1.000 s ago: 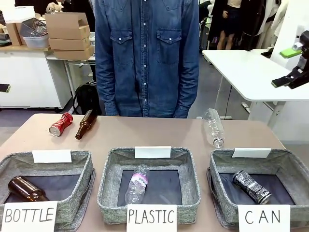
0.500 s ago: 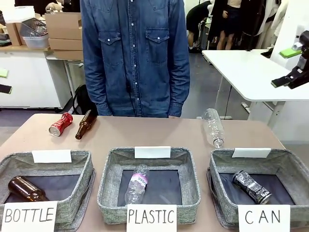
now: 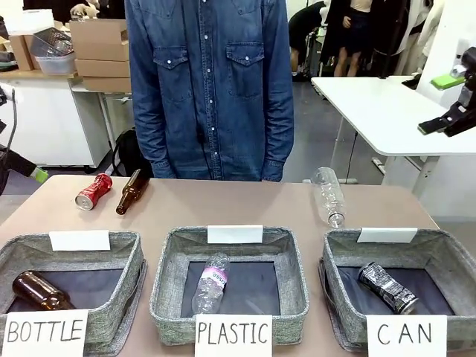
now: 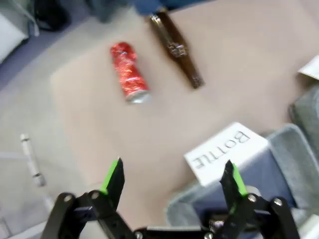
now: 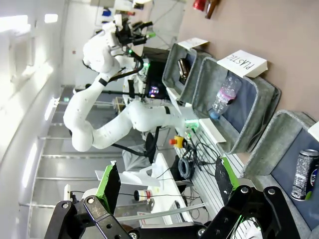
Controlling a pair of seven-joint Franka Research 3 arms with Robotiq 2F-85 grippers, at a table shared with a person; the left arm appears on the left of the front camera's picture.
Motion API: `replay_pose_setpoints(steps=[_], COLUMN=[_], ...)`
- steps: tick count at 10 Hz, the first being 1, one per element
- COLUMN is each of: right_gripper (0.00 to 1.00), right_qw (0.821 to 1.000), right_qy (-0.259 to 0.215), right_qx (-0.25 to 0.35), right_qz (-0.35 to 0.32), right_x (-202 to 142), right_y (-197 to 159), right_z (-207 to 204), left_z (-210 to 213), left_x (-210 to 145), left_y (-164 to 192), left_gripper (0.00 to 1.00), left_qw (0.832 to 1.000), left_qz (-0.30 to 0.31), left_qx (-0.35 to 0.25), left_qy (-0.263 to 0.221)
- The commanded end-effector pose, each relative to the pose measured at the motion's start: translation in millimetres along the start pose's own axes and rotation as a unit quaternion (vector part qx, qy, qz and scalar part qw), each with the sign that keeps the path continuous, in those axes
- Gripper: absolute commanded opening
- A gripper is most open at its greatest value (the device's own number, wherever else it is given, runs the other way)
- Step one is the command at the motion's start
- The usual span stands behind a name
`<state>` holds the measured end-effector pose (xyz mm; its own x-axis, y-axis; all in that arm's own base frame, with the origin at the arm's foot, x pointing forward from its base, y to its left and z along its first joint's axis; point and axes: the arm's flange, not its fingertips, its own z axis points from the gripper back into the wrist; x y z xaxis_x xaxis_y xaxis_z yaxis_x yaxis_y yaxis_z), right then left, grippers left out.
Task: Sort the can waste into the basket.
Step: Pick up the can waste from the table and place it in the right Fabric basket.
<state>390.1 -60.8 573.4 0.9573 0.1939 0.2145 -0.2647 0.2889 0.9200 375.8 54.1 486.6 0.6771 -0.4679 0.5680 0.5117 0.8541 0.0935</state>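
Beige table lies below both pincers. Grey CAN basket, low beneath the right pincer, holds the dark can. Wide open and empty like the right, the left pincer points toward the red can lying ahead of it.

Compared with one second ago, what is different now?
The left pincer has come in at the left edge of the table, open and empty. The person shifted toward the robot's left. The right pincer, red can and dark can in the CAN basket stayed put.
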Motion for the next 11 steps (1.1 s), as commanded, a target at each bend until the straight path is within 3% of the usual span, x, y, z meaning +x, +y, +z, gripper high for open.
replay_pose_setpoints(steps=[1,3,4,5,7,9,11], right_gripper=[1.0,1.0,1.0,1.0,1.0,1.0,1.0], right_qw=[1.0,1.0,1.0,1.0,1.0,1.0,1.0], right_qy=[0.005,0.005,0.005,0.005,0.005,0.005,0.005], right_qx=[0.001,0.001,0.001,0.001,0.001,0.001,0.001], right_qz=[0.009,0.009,0.009,0.009,0.009,0.009,0.009], right_x=[-1,-1,-1,-1,-1,-1,-1], right_y=[0,0,0,0,0,0,0], right_z=[2,2,2,2,2,2,2], left_z=[3,3,-3,-9,-21,-31,5], left_x=[1,1,-1,8,35,57,34], left_y=[3,3,-2,0,25,56,71], left_gripper=[1.0,1.0,1.0,1.0,1.0,1.0,1.0], left_qw=[0.998,0.998,1.0,0.999,0.995,0.987,0.985], left_qz=[0.007,0.007,0.001,-0.005,0.005,0.0,-0.012], left_qx=[-0.057,-0.057,-0.016,0.004,-0.025,-0.089,-0.145], left_qy=[0.005,0.005,0.003,0.045,0.093,0.133,0.094])
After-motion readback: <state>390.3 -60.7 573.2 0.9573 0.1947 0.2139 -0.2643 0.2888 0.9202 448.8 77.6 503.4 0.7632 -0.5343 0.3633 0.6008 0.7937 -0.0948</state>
